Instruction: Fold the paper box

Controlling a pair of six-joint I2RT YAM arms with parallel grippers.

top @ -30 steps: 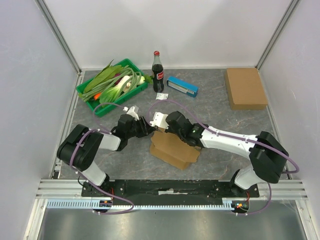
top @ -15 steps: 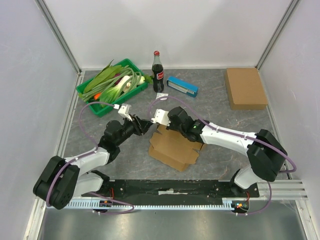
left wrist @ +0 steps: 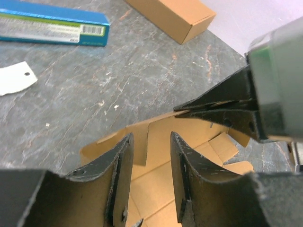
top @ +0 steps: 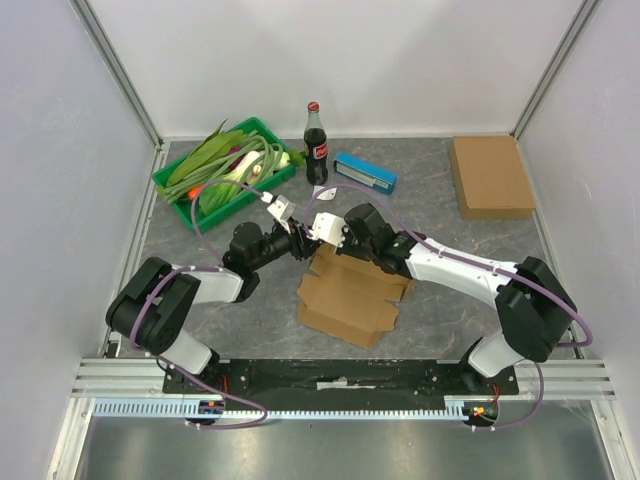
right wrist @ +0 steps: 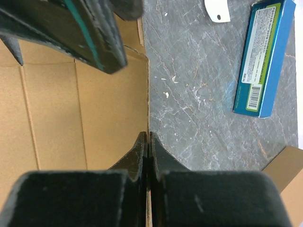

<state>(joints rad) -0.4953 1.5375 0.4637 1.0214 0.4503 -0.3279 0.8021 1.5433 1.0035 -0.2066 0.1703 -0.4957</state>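
Cardboard box (top: 350,292) flap edge is pinched between the right fingers (right wrist: 138,157); left fingers (left wrist: 119,161), narrowly parted, hover facing them.

L tool (top: 300,242) & R tool (top: 318,243) meet at box (top: 350,295) far edge.

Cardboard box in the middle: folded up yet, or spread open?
Spread open: the cardboard box lies mostly flat, flaps splayed, one edge pinched between the jaws of the right gripper.

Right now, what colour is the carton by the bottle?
Carton: blue, pale label; best in right wrist view.
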